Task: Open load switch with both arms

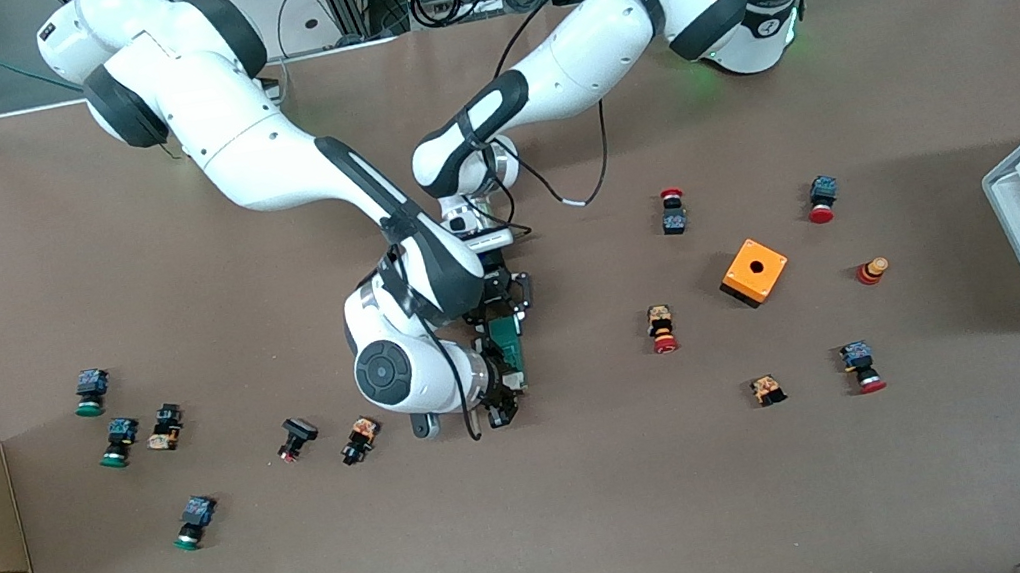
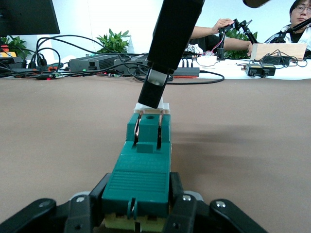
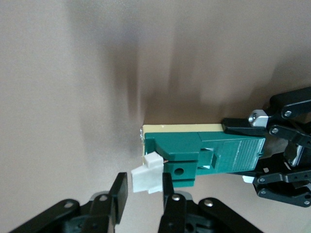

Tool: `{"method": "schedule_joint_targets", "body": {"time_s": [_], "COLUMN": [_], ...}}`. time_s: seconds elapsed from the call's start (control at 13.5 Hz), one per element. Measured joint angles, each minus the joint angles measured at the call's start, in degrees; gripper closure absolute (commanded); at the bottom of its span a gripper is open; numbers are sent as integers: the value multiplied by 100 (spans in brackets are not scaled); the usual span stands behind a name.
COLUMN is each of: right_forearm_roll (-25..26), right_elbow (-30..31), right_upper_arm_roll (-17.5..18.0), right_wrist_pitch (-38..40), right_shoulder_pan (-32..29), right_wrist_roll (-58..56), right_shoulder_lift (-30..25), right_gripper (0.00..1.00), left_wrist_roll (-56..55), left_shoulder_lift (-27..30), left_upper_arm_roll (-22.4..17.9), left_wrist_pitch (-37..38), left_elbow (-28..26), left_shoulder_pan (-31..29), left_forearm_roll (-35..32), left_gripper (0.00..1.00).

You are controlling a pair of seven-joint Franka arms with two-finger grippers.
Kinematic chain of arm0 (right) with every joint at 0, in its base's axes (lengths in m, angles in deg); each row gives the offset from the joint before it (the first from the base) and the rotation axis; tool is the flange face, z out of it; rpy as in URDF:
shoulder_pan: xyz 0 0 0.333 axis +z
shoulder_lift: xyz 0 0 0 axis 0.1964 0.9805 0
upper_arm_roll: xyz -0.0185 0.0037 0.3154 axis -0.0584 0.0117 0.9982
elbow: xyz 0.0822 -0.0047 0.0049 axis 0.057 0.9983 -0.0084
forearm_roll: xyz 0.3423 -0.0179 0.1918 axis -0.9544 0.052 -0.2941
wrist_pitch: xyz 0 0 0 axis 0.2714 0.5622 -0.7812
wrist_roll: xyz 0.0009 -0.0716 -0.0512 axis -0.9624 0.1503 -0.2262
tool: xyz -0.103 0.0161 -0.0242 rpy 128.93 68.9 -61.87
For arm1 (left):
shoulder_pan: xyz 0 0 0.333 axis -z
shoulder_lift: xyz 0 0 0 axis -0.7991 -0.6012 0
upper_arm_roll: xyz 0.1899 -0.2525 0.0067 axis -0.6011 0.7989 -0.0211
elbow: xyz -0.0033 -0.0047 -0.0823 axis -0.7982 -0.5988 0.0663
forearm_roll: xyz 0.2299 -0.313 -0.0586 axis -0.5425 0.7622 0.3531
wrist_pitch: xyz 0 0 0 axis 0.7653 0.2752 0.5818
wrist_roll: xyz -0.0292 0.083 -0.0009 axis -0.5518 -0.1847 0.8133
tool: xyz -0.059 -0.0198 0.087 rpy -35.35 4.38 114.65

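Front view, right gripper (image 1: pixel 500 407): fingers straddle the white block (image 3: pixel 147 177).
Load switch (image 1: pixel 509 348): mid-table, held by the left gripper only, above the brown table (image 1: pixel 605 515).
Left gripper (image 1: pixel 509 302): clamped on the green bar's other end.
Orange cube (image 1: pixel 754 271): toward the left arm's end.

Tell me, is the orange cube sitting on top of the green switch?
No, the orange cube rests on the table, apart from the load switch, toward the left arm's end.
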Motion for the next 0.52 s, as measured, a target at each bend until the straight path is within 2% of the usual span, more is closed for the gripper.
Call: {"method": "schedule_joint_targets", "body": {"time_s": [0.52], "right_forearm_roll": [0], "right_elbow": [-2], "right_upper_arm_roll": [0], "right_wrist_pitch": [-8], "right_shoulder_pan": [13], "right_wrist_roll": [0], "right_shoulder_lift": [0], "right_gripper": [72], "left_wrist_roll": [0], "left_shoulder_lift": [0], "left_upper_arm_roll": [0], "left_wrist_pitch": [0], "left_elbow": [0], "left_shoulder_pan": [0], "left_forearm_roll": [0], "left_gripper": [50]}}
